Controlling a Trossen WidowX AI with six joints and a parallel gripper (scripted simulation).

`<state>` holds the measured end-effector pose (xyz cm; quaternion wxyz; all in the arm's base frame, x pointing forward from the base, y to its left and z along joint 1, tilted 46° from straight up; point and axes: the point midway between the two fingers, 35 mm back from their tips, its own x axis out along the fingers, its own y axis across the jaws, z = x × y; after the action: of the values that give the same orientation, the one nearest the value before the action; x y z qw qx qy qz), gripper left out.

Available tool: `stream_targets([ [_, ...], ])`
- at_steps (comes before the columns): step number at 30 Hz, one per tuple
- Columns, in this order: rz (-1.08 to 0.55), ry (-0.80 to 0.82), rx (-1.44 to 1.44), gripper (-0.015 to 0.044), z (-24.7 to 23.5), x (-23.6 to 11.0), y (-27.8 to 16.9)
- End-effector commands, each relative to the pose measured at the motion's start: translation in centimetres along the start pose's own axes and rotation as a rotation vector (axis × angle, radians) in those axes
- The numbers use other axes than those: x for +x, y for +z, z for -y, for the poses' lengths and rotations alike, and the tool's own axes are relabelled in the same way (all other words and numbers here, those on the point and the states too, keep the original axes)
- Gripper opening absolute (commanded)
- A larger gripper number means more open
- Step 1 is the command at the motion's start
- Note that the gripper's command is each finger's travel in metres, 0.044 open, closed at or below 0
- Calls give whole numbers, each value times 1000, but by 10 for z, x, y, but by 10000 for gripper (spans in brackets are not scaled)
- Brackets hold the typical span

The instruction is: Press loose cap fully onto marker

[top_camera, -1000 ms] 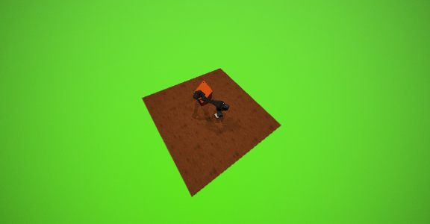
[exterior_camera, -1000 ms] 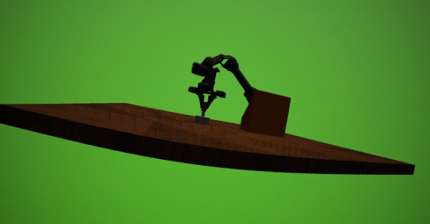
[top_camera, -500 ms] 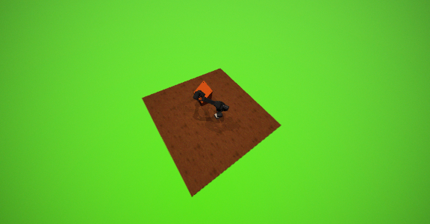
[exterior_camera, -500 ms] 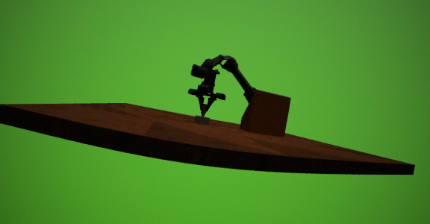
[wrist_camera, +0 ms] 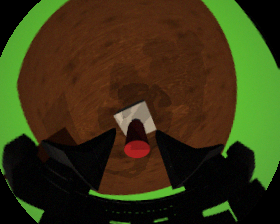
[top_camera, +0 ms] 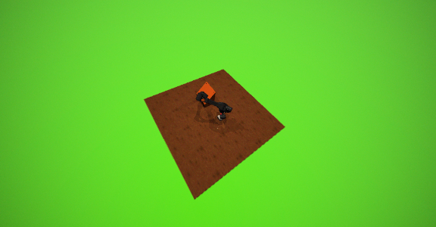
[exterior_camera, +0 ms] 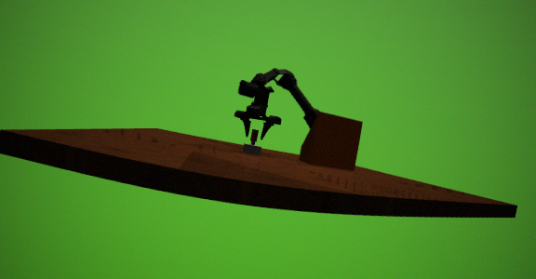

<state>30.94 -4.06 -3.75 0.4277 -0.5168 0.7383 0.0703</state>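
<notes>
The marker stands upright in the small grey holder block (exterior_camera: 251,150) (wrist_camera: 144,116) on the brown table (top_camera: 208,160) (exterior_camera: 140,164) (wrist_camera: 124,43). The red cap (exterior_camera: 254,137) (wrist_camera: 136,144) sits on top of the marker, upright. My gripper (exterior_camera: 257,135) (wrist_camera: 136,132) (top_camera: 220,116) is open. Its two dark fingers stand spread on either side of the cap and do not touch it. The marker's body is mostly hidden under the cap. In the top view the cap and holder are too small to tell apart.
The arm's orange base block (top_camera: 207,88) (exterior_camera: 332,140) stands on the table behind the holder, toward the far edge. The table is a bare brown slab with green background all round.
</notes>
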Motion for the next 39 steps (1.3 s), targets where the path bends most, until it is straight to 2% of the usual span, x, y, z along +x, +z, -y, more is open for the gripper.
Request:
stream_targets([
  [1,0,0,0,394,0,0,0],
  [3,0,0,0,440,0,0,0],
  [5,1,0,0,440,0,-3,0],
  [10,3,2,-1,440,0,-72,1],
  [15,2,2,-1,440,0,-75,1],
  [18,2,1,142,361,0,-74,1],
  [27,1,-1,1006,125,0,-66,1],
  [32,1,-1,1070,0,0,-66,2],
  [39,1,-1,1070,0,0,-66,2],
])
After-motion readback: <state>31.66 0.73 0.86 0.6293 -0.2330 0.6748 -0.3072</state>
